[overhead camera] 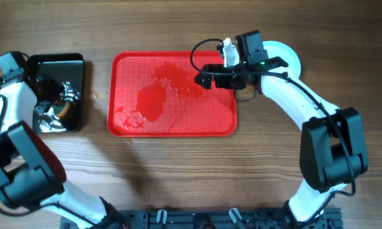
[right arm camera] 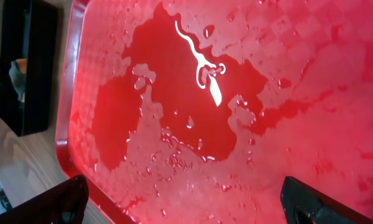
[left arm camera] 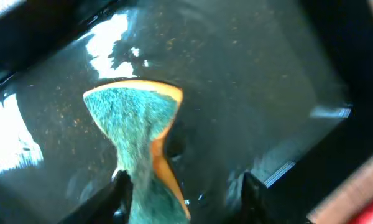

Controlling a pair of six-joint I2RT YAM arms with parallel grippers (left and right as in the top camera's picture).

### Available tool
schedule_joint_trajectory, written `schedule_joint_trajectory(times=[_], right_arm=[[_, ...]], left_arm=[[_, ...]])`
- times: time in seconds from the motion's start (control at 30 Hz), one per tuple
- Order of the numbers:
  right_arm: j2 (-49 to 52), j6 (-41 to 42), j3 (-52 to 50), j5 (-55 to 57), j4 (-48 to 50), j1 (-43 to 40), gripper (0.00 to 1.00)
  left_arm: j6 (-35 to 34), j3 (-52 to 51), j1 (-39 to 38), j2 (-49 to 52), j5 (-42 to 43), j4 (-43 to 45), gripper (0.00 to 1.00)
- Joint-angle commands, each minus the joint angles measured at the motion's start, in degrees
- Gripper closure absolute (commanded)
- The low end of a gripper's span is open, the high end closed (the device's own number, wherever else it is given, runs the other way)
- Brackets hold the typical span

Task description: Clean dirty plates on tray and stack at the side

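Over the black bin (overhead camera: 76,60) the left gripper (left arm camera: 183,186) stands parted, sponge (left arm camera: 137,124) loose for a rinse, right gripper (right arm camera: 196,208) wide and empty above the wet tray (overhead camera: 210,121), plates (overhead camera: 291,56) stacked just beside it

No text, label, brand mark, number or sign can be read in any view, whether on the red tray (overhead camera: 178,124), on the black bin (overhead camera: 76,67) to its left, or on the green-and-orange sponge (left arm camera: 133,121) lying in that bin.
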Motion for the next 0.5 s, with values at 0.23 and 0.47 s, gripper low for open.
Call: schedule_joint_trajectory(times=[0.23, 0.47], right_arm=[[-22.25, -1.42, 0.17, 12.31, -11.93, -3.52, 0.0], [-35.67, -2.93, 0.17, 18.45, -31.98, -3.41, 0.01]], left_arm=[[0.26, 0.2, 0.09, -23.69, 23.1, -5.75, 0.0], [0.28, 0.2, 0.09, -26.91, 24.63, -9.66, 0.0]])
